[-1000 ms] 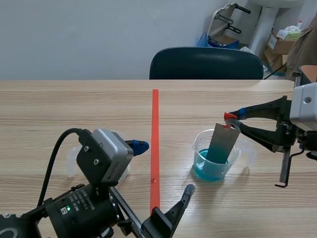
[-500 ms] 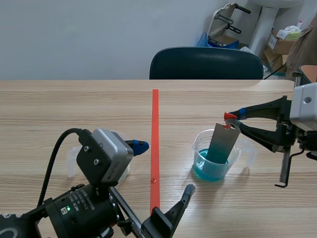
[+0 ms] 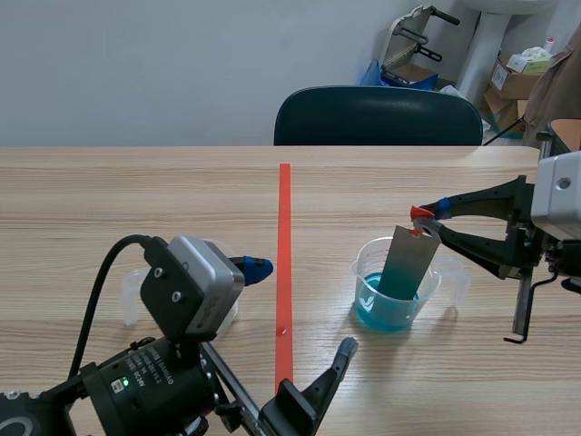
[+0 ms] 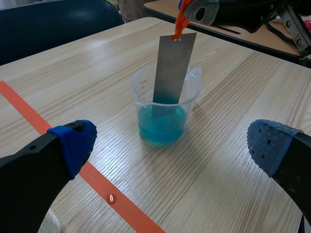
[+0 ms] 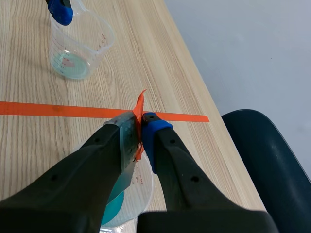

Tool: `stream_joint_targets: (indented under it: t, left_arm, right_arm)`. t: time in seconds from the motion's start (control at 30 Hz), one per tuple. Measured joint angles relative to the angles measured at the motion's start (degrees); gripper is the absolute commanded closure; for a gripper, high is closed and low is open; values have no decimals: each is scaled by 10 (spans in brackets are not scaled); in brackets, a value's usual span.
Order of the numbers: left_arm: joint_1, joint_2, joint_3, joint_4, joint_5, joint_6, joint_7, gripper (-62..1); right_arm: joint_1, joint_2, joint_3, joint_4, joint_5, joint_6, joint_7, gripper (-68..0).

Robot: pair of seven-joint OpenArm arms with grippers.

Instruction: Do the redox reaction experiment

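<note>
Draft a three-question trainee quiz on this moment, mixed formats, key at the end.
1. True or false: the metal strip has its lower end in the blue liquid inside the measuring cup.
2. Multiple choice: the right end effector is shut on A) the cup's handle, B) the orange ribbon at the strip's top, C) nothing.
3. Fill in: the left end effector, facing the cup with nothing between its fingers, is ____ (open or shut).

Key: 1 true; 2 B; 3 open.
</note>
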Motion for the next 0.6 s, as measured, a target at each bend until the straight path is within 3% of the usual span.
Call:
stream_joint_targets:
  t: [0.6]
  left_arm:
    - [0,0,0,0,0,0,0,-623]
  right_arm:
    - [0,0,0,0,0,0,0,-8]
